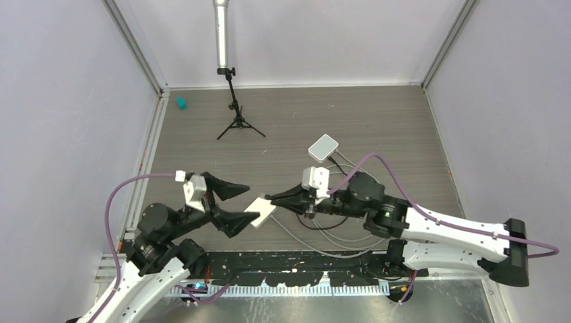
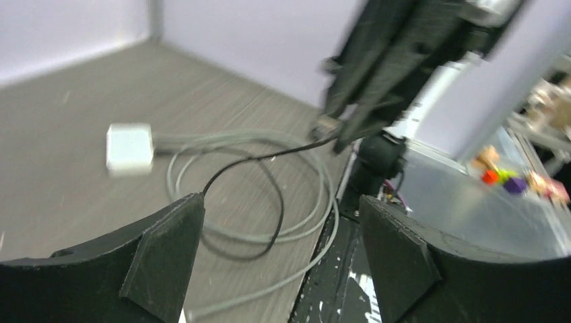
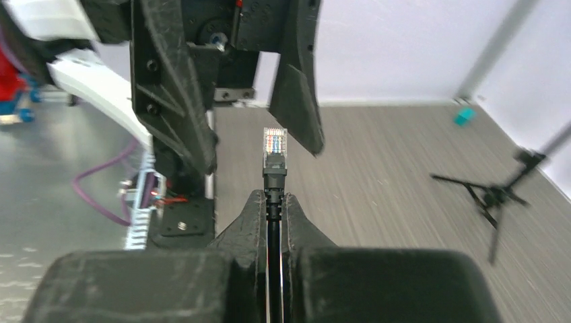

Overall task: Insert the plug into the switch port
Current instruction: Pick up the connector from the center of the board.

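An RJ45 plug (image 3: 275, 145) with a clear head and a black boot is held by the right fingers (image 3: 250, 225), which are clamped together on the black cable (image 2: 269, 202) just behind the boot. The plug is carried roughly level beyond the fingertips, above the table (image 1: 377, 121) near the middle of its near edge. In the right wrist view it is seen between the two left fingers (image 1: 225, 188), which are spread wide apart with nothing gripped between them.

A flat white box (image 1: 261, 212) is seen from above between the two arms, close to the near edge. The tip of the right fingers is placed just beside its far right corner, and the lower left finger meets its left edge in that view; whether they touch cannot be told. A second, square white box (image 1: 323, 147) is set farther back, right of the table's middle, with grey cables (image 1: 350, 245) led from it in loose loops toward the near edge. Which box is the switch cannot be told, since the ports cannot be made out on either.

A small black tripod (image 1: 239, 124) is stood toward the far edge, left of centre. A small teal object (image 1: 180, 102) is seen near the far left corner.
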